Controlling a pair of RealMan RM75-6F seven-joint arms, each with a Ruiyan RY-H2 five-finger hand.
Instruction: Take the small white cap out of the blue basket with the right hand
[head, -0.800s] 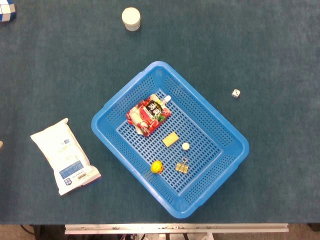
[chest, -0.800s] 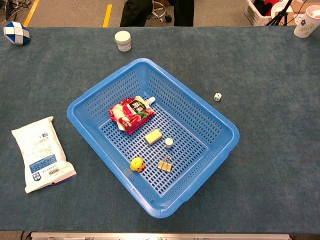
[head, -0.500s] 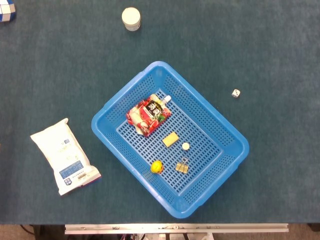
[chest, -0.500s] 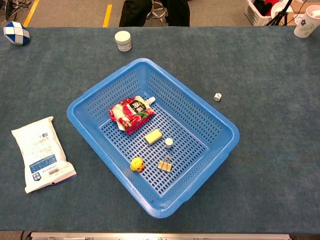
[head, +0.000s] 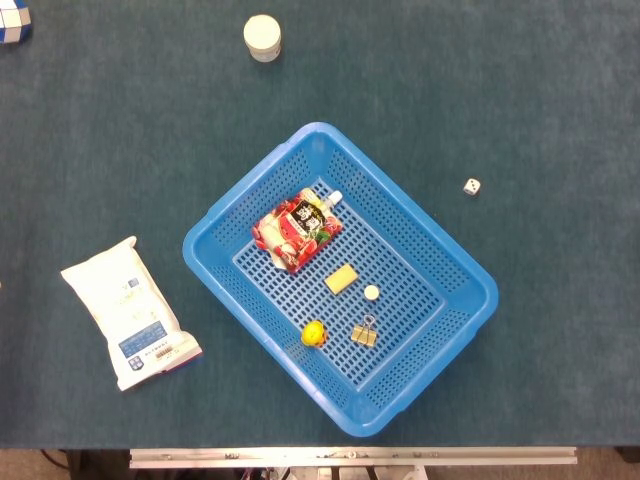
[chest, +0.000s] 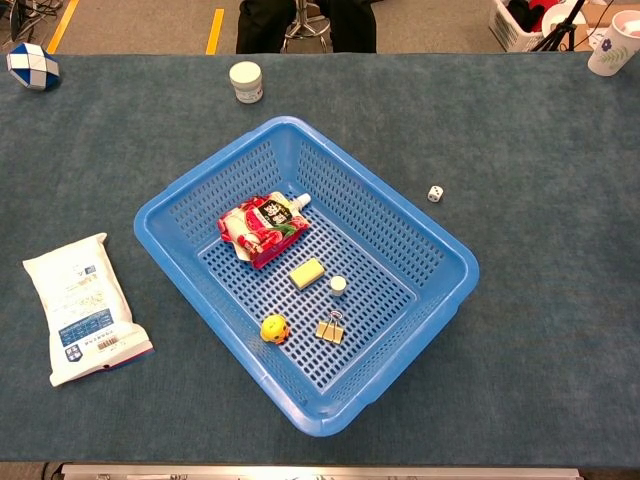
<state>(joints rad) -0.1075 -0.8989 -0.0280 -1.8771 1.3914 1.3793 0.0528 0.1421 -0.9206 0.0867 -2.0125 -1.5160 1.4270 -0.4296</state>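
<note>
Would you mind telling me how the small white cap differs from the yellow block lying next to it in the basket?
The small white cap is round and white; the yellow block is rectangular and pale yellow. The cap looks smaller than the block. The cap lies nearer the binder clip, the block nearer the red pouch. Both rest apart on the blue basket floor, untouched.

A white cap (head: 371, 292) is lying in the blue basket (head: 470, 280) beside a red pouch (head: 294, 231); blue-and-white snake cube (chest: 31, 66) sitting at the desk's far-left corner.
</note>
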